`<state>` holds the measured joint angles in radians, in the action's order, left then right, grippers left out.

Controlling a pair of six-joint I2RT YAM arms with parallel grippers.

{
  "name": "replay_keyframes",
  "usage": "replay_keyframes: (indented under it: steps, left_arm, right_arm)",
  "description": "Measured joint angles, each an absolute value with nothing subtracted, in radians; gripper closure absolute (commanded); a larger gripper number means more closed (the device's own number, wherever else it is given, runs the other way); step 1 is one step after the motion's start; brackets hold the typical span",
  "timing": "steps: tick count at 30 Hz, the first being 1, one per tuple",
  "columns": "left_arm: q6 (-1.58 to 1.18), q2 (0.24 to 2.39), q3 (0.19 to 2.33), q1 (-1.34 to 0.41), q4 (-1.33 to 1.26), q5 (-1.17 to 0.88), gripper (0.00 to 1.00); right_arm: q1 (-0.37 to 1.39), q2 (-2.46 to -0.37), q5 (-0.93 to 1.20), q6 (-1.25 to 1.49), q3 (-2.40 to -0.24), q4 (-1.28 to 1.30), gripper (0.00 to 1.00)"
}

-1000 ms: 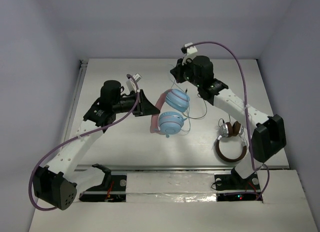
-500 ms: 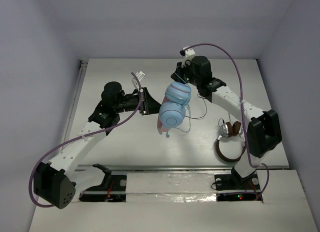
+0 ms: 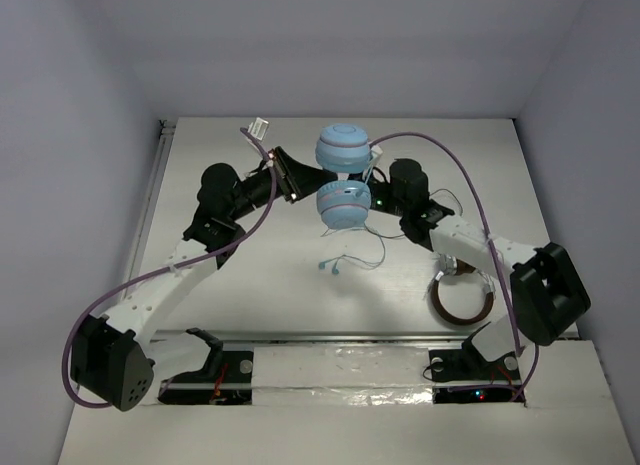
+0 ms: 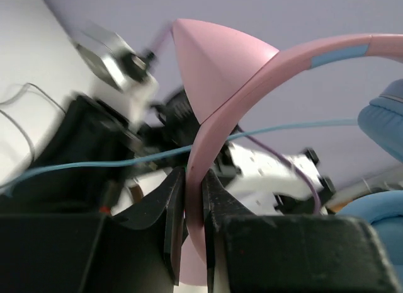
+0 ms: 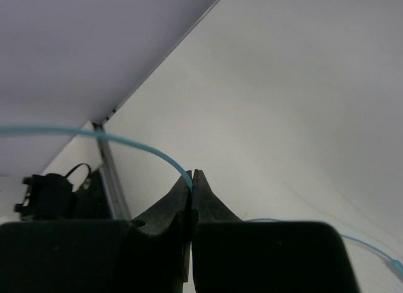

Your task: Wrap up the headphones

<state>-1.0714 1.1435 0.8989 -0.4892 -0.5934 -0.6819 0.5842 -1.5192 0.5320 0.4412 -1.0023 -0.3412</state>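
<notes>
The left pincer (image 4: 191, 187) is clamped on the pink headband (image 4: 252, 66), holding the headphones (image 3: 345, 203) aloft over the back of the worktop (image 3: 260, 285), while the right pincer (image 5: 191, 179) is closed on the thin blue cable (image 5: 126, 140) just beside them. To wrap well, the right pincer should likely lead the cable round the headband under light tension, with no slack loops or snags. No brand or writing is readable.
</notes>
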Motion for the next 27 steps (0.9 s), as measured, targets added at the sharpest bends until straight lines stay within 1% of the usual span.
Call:
replay_keyframes:
  steps: [3,7,13,18,27]
  left_arm:
    - [-1.029,1.143,0.905,-0.492,-0.538,-0.562,1.0]
    - [-0.93,1.143,0.944,-0.492,-0.366,-0.379,1.0]
    - [-0.725,1.101,1.064,-0.492,-0.056,-0.027,1.0]
    - [-0.602,1.061,1.133,-0.491,0.077,0.208,1.0]
    - [-0.502,1.092,1.134,-0.492,0.187,0.399,1.0]
  right_arm:
    - [0.614,-1.47,0.555,0.481,-0.945,-0.375,1.0]
    - [0.643,-1.379,0.54,0.5,-0.886,-0.359,1.0]
    - [0.681,-1.229,0.435,0.495,-0.853,-0.223,1.0]
    - [0.758,-1.172,0.351,0.485,-0.856,-0.092,1.0]
    - [0.894,-1.208,0.232,0.481,-0.928,0.138,1.0]
